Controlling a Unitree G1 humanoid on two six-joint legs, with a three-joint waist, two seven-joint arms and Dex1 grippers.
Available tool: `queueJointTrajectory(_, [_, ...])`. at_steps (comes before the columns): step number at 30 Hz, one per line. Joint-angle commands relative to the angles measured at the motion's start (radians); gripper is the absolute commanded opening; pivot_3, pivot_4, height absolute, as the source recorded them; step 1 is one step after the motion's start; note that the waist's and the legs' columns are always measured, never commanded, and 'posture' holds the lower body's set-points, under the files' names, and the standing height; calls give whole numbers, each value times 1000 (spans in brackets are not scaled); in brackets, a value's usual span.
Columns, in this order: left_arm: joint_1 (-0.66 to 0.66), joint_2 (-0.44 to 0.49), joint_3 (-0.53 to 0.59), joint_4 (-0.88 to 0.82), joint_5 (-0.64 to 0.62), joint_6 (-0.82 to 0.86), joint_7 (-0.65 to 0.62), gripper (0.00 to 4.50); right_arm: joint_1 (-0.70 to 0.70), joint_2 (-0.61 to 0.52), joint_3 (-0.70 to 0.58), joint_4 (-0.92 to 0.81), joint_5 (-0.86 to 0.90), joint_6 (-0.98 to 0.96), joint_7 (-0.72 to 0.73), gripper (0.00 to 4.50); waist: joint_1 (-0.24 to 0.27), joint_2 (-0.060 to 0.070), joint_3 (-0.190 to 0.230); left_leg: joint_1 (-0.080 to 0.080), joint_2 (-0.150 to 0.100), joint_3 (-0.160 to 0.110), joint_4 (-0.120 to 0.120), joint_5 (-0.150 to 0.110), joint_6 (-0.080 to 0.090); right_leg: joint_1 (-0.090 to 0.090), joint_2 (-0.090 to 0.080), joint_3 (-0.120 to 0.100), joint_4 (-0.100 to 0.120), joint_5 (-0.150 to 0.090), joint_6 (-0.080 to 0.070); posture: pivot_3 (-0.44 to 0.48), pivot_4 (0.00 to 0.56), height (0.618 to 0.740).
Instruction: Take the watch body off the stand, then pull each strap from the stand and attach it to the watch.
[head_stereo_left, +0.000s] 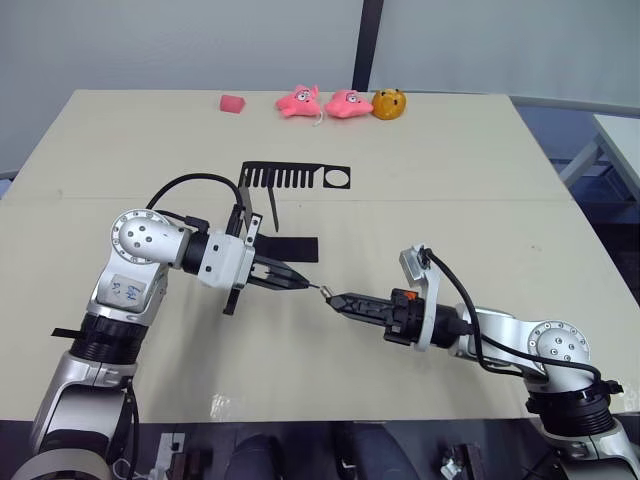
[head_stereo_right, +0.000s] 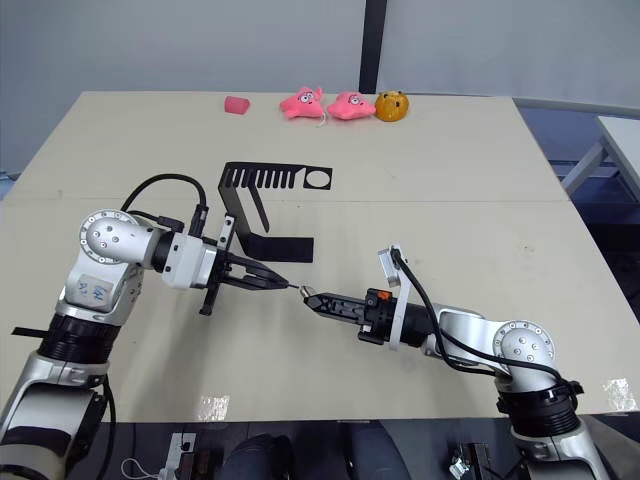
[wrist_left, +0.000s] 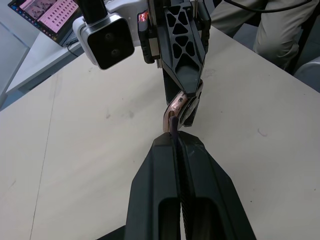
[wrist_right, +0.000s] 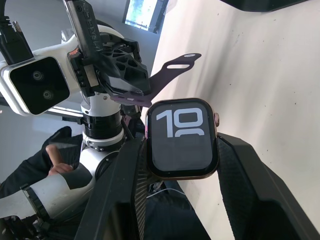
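Above the bench, my right hand grips the watch body, while my left hand pinches a strap against its edge, near the stand.

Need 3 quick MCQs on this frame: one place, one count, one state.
1. Where is the watch?
A. on the stand
B. in the right hand
C. flat on the table

2. How many pink plush toys lie at the table's far edge?
A. two
B. four
C. none

3. What does the left hand hold?
A. nothing
B. the orange toy
C. a purple strap

Answers:
1 B: the right hand clamps the watch by its sides.
2 A: two lie beside an orange toy.
3 C: the strap sits pinched between its fingers.
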Motion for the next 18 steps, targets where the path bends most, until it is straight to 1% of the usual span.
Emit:
queueJointTrajectory(1, [2, -4, 4, -28, -2, -6, 12, 0, 2, -5, 3, -43, 25, -7, 18, 1491, 0, 0, 0, 0, 0, 0, 0, 0, 0, 0, 0, 0, 0, 0, 0, 0, 150, 740])
queueJointTrajectory(18, [-5, -11, -13, -48, 10, 14, 18, 0, 2, -3, 7, -45, 24, -9, 14, 1491, 0, 0, 0, 0, 0, 0, 0, 0, 0, 0, 0, 0, 0, 0, 0, 0, 150, 740])
